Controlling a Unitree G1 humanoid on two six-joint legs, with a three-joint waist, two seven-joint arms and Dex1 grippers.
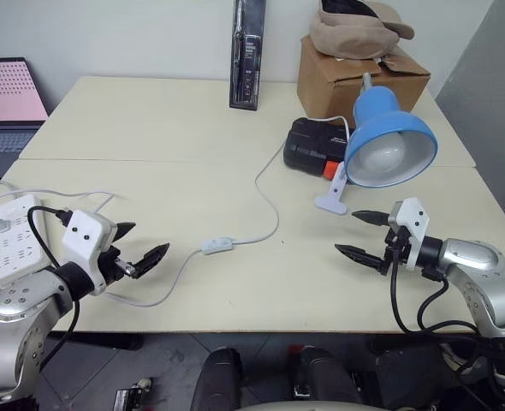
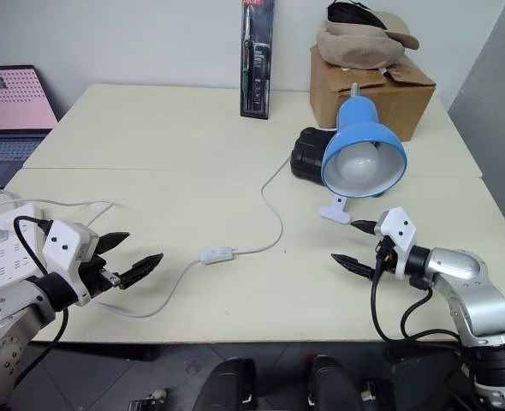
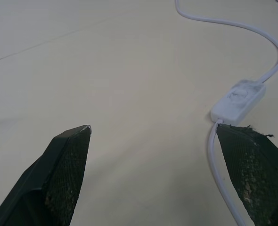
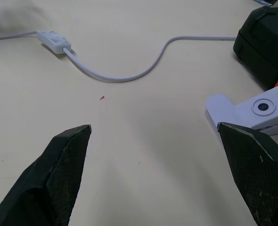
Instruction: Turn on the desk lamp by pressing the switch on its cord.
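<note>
- Head views: the left gripper (image 1: 141,244) hovers over the table (image 1: 150,120) with its fingers spread wide and nothing between them. The switch (image 1: 216,246) lies flat on the table just ahead of its tips, slightly to their right, not touched. That placing looks like a line-up for the press; the gap between tips and switch is bare tabletop.
- The cord (image 1: 270,205) runs from the switch in a loose curve up to the lamp (image 1: 388,141), and the other way it loops back under the left gripper toward the power strip (image 1: 11,240), which sits behind and left of that gripper. The slack loop near the fingers could snag if the gripper drops low.
- The right gripper (image 1: 361,234) is also wide open and empty, just below the lamp's white clip, well apart from the switch. It seems parked clear of the job.
- The lamp rests tilted, shade facing forward, against a black case (image 1: 314,145); a box (image 1: 355,73) stands behind. The table's front edge lies close behind both grippers.
- Left wrist view: the switch (image 3: 238,100) sits just past the tip of one finger (image 3: 252,174), with open table before the other.
- Right wrist view: the clip (image 4: 252,110) lies close to one finger; the switch (image 4: 54,40) is well ahead, with the cord (image 4: 125,75) curving between.
</note>
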